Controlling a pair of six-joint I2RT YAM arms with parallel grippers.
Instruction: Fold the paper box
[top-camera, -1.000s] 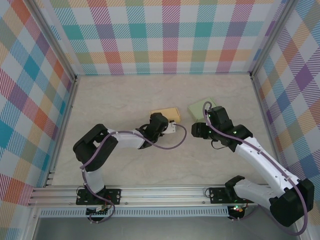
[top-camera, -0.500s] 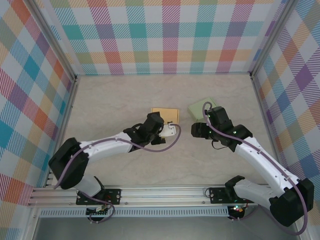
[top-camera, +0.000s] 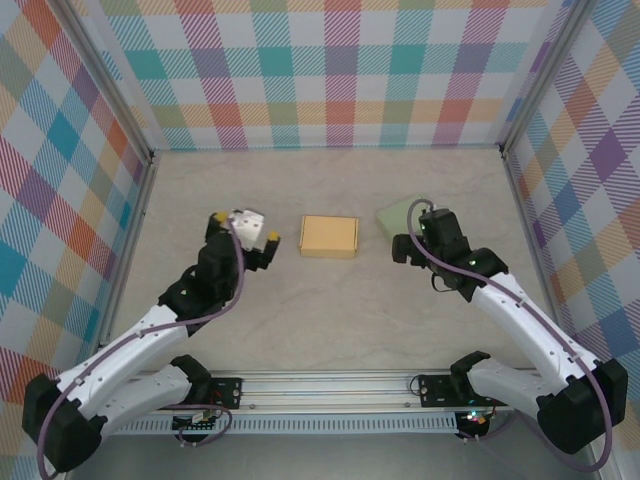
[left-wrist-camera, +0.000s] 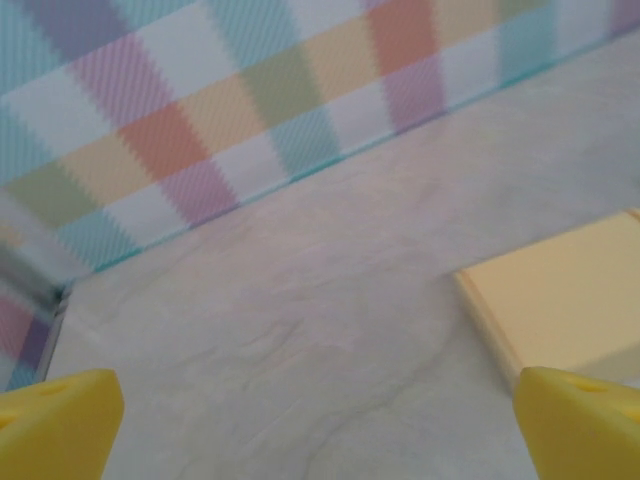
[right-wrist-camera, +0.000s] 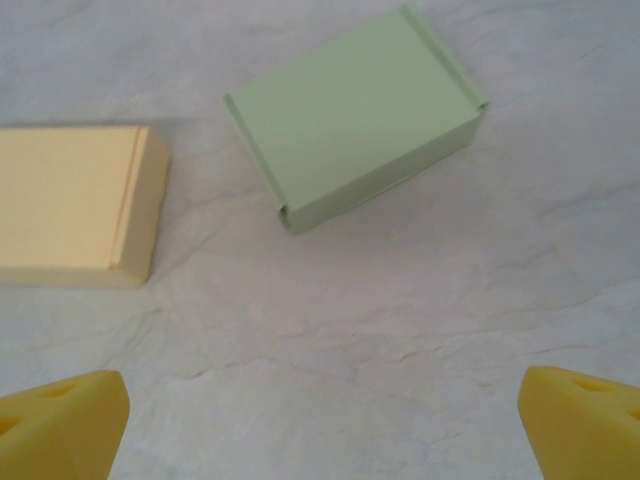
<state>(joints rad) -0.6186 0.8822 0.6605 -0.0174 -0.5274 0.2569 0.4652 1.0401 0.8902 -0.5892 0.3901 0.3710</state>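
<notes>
Yellow pads tip the left gripper (top-camera: 243, 228), left of centre in the overhead view. Its jaws are spread wide with nothing between them, well apart from both boxes.

Yellow paper box (top-camera: 330, 236): closed, lying flat mid-table between the two arms, with nothing touching it. The left wrist camera catches one corner and a side wall of it (left-wrist-camera: 560, 300), plus the foot of the plaid wall (left-wrist-camera: 200, 110).

Green paper box (top-camera: 396, 215): closed, near the yellow one but apart from it. Overhead, the right arm covers its right part. The right wrist camera has it whole (right-wrist-camera: 355, 115), with fold lines along its edges and a crease down the yellow lid.

Right gripper (right-wrist-camera: 320, 430): jaws released wide over bare table, nearer than both boxes.

Table (top-camera: 300, 310): pale marbled cream, matte. Bright plaid walls stand on three sides, with an aluminium rail (top-camera: 320, 385) along the near edge.
</notes>
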